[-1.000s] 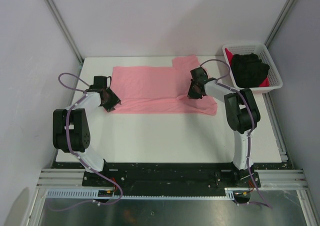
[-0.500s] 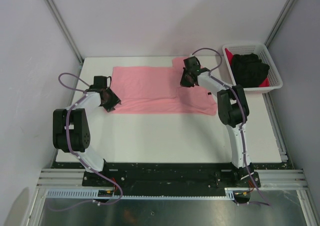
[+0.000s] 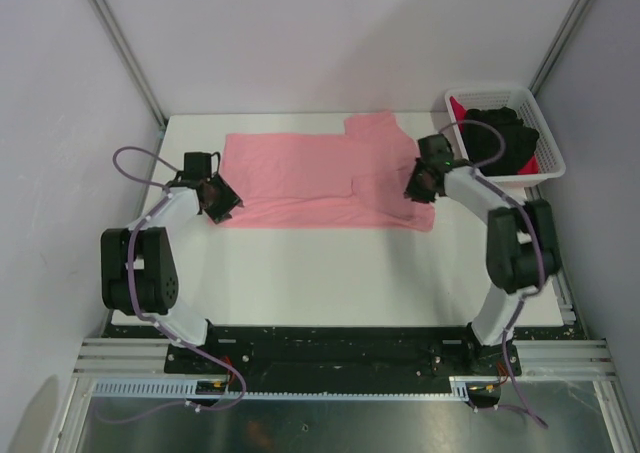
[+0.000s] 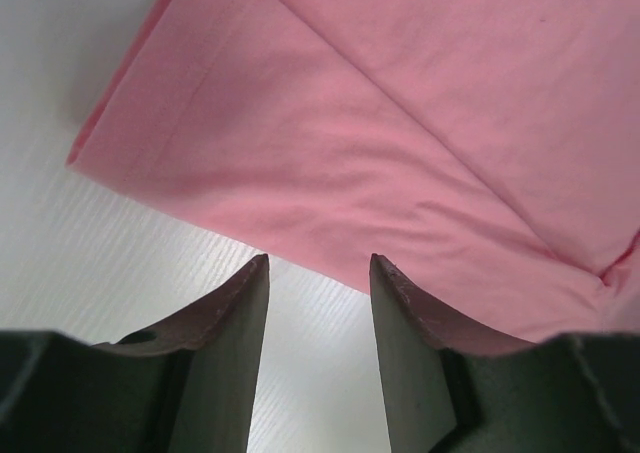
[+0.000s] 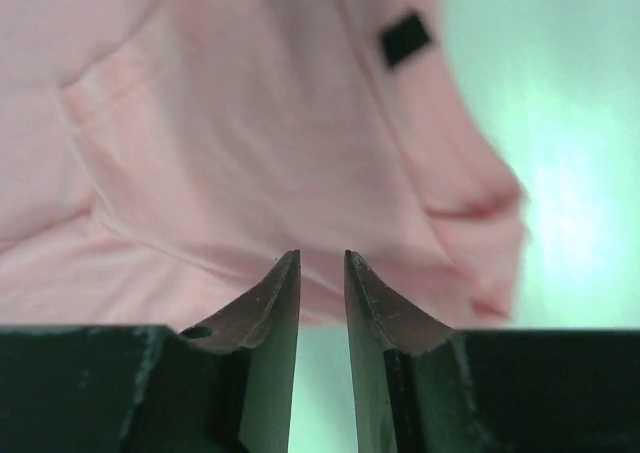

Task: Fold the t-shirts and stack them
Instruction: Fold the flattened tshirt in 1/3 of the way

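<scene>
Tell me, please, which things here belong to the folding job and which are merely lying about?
Job:
salmon-pink cloth t-shirt, spread out
crumpled black cloth t-shirt
bright red cloth t-shirt beneath it

Lying about:
white plastic lattice basket
white table

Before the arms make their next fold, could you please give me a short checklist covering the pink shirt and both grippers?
1. Salmon-pink shirt spread out on the table: ok.
2. Left gripper free: jaws open, nothing between them, over bare table just short of the shirt's edge: ok.
3. Right gripper free: jaws slightly apart, no cloth between them: ok.
4. Dark neck label in sight for orientation: ok.
5. Black shirt and red shirt inside the basket, away from the fold: ok.
6. Layers lined up under the folded part: cannot tell.
</scene>
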